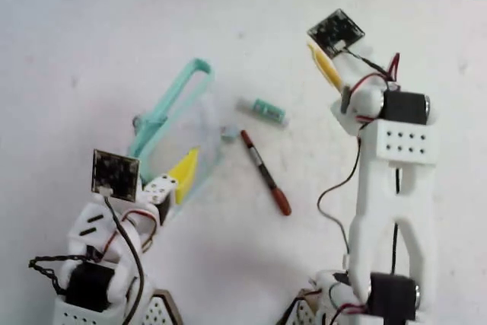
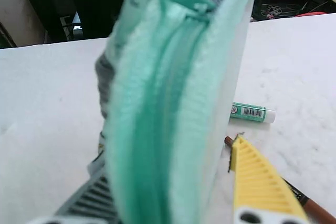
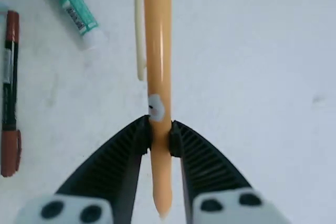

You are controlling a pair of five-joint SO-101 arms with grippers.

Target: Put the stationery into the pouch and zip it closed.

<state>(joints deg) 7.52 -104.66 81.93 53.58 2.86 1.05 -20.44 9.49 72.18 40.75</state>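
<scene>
Count: 1 pouch [image 1: 171, 123], 1 pen, 1 marker, 1 teal-label stick, 1 small grey-blue bit, 2 hands. The pouch is see-thru w/ a teal zip and lies on the white bench [image 1: 76, 51]. Its zip strip runs as a long loop; what's inside can't be told. The left hand [image 1: 180, 176] is clamped on the pouch's near edge, w/ the wall pinched beside the yellow finger [image 2: 260, 182]. The right hand [image 3: 159, 132] is closed tight on the orange-yellow pen [image 3: 157, 51], well apart from the pouch. Going by the high view, all the rest lies outside the pouch to its right:
- stick [image 1: 262, 109] near its far end
- marker [image 1: 265, 171] slanted, near its middle
- grey-blue bit [image 1: 228, 133] just beside the pouch, between it and the marker tip
</scene>
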